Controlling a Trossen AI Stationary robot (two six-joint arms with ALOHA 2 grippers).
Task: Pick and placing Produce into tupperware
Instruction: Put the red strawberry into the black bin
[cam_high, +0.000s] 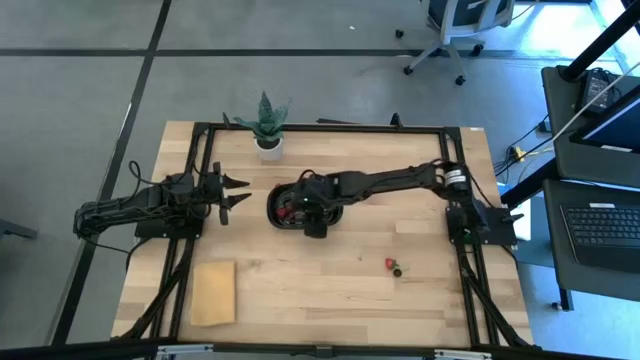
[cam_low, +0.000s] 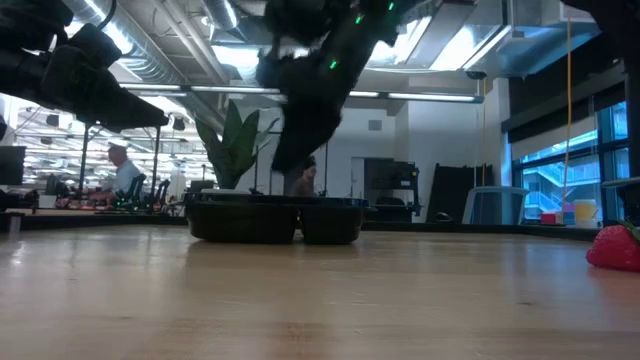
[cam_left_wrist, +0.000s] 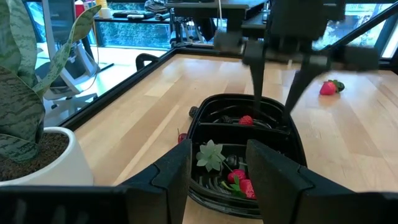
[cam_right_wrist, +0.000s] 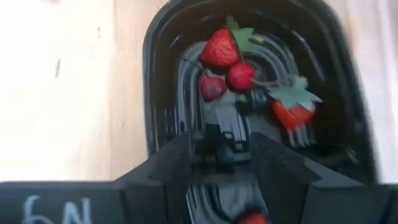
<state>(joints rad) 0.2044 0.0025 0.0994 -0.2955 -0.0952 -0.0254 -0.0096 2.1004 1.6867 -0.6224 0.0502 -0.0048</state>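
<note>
— Step in hand? Dropping produce into the tupperware (cam_high: 285, 193), mid-table: right gripper (cam_left_wrist: 277, 87) just above it, fingers parted, empty.
— Left gripper (cam_high: 238, 193)?
— Waiting by the left edge, fingers apart, holding nothing.
— Count?
— About eight pieces inside (cam_right_wrist: 222, 48); one strawberry (cam_high: 391, 264) toward the right edge. Next: reach there, grasp.

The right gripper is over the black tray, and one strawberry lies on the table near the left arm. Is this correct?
Not quite. The high view shows the loose strawberry lying on the table near the right arm, not the left. The rest holds: the right gripper is over the black tray.
</note>
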